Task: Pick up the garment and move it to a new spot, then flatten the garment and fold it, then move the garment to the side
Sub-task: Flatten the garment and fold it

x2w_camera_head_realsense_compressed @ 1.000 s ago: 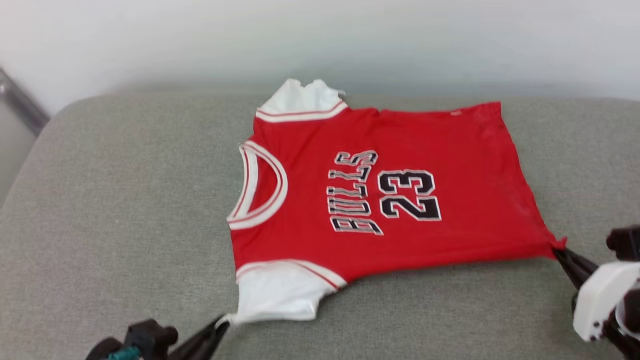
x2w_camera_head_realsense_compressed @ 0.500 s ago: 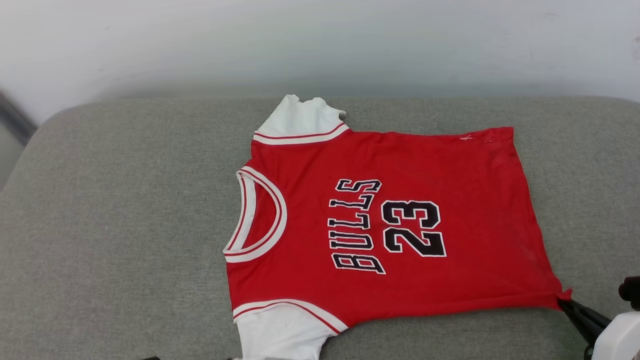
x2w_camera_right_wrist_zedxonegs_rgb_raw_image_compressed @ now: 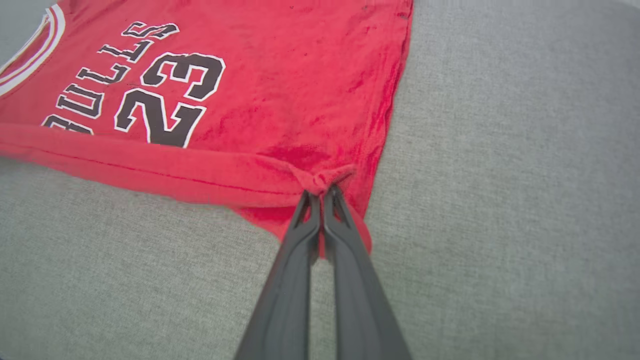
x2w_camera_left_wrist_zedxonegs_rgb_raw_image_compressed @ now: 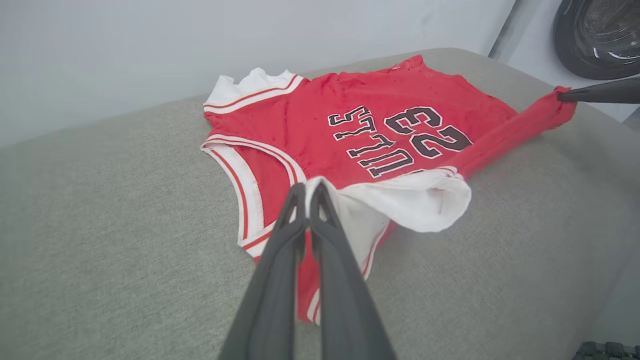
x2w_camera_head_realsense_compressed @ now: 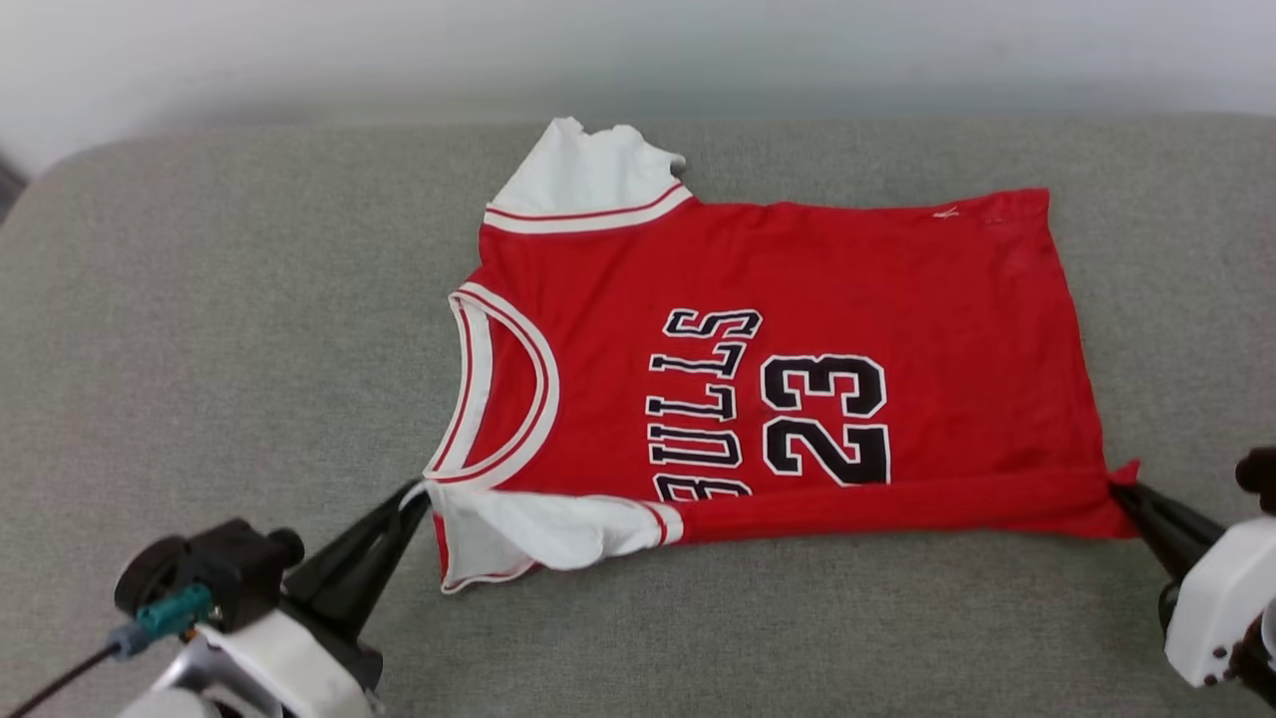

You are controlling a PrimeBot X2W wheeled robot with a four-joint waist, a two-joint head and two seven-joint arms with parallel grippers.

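The garment, a red jersey with white sleeves and black "BULLS 23" facing up, lies on the grey cushion with its collar to the left. Its near edge is lifted and turned over toward the far side, covering the bottom of the lettering. My left gripper is shut on the near white sleeve, as the left wrist view shows at the fingertips. My right gripper is shut on the near hem corner, bunched at its tips. The right gripper's fingers also appear in the left wrist view.
A pale wall rises behind the cushion. The cushion's rounded left corner drops off at the far left. A dark round object stands off the cushion's end in the left wrist view.
The camera has shifted. The left gripper has lifted the near edge and carried it toward the far side, so the near sleeve and side seam now fold over the front. The left gripper is back in view.
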